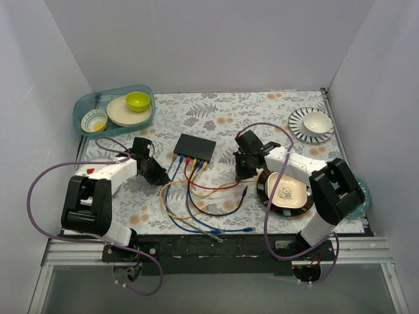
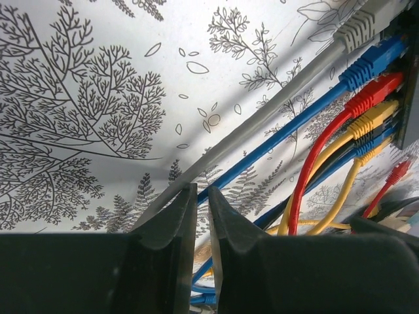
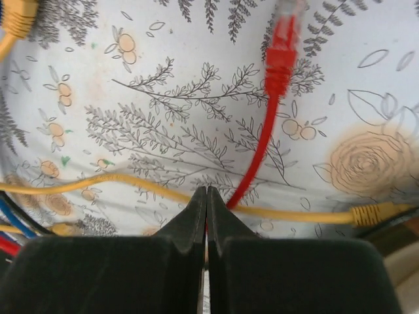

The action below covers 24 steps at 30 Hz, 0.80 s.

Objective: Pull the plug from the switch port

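Note:
The switch [image 1: 194, 146] lies mid-table with grey, blue, red and yellow plugs in its near edge; its edge shows in the left wrist view [image 2: 412, 98], with the plugged-in red plug [image 2: 378, 91]. A loose red plug [image 3: 281, 52] is up off the cloth near the switch's right end [image 2: 397, 172]. Its cable runs back to my right gripper [image 3: 207, 190], which is shut; I cannot tell if the cable is pinched. That gripper [image 1: 241, 173] sits right of the switch. My left gripper [image 1: 159, 175] sits left of the cables, its jaws [image 2: 202, 190] nearly closed and empty.
Loose cable loops [image 1: 209, 216] sprawl in front of the switch. A panda plate [image 1: 286, 191] lies under the right arm. A blue tray [image 1: 114, 111] with bowls stands back left, a striped plate [image 1: 311, 124] with a bowl back right. White walls enclose three sides.

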{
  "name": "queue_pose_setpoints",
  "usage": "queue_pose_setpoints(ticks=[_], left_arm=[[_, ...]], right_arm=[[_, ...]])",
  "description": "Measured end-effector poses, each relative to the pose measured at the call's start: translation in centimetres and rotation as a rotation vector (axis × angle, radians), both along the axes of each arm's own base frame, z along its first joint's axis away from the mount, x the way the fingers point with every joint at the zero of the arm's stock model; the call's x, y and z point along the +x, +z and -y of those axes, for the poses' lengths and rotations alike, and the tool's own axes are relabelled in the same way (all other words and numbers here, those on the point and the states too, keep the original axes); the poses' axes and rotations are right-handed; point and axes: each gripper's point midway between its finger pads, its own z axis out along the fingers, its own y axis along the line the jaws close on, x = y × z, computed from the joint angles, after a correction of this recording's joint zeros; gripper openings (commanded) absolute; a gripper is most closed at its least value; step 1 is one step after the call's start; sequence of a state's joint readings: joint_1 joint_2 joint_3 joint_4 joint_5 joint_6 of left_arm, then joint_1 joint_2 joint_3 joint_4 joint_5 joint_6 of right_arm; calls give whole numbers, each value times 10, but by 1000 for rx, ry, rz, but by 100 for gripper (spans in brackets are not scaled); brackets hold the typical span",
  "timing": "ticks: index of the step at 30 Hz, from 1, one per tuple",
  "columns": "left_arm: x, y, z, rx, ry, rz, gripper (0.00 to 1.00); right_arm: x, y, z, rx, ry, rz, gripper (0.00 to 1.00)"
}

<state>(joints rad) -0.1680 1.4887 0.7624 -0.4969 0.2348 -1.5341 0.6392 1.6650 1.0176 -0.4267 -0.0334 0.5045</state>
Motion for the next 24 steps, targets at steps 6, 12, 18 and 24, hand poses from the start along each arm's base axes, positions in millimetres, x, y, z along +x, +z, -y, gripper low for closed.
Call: queue_pose_setpoints(ticks=[6,12,18,24], left_arm=[[17,18,-6,40,36,43,44],[55,74,-9,35,86,242,97],[78,78,-11,35,120,262,71],[84,28,-18,83,164,134,49]], right_arm=[[12,63,-1,81,-15,161,49],[20,144,-22,306,15,365,47],[31,123,-53,398,3,276,24],[49,122,-73,385,-8,231,15]])
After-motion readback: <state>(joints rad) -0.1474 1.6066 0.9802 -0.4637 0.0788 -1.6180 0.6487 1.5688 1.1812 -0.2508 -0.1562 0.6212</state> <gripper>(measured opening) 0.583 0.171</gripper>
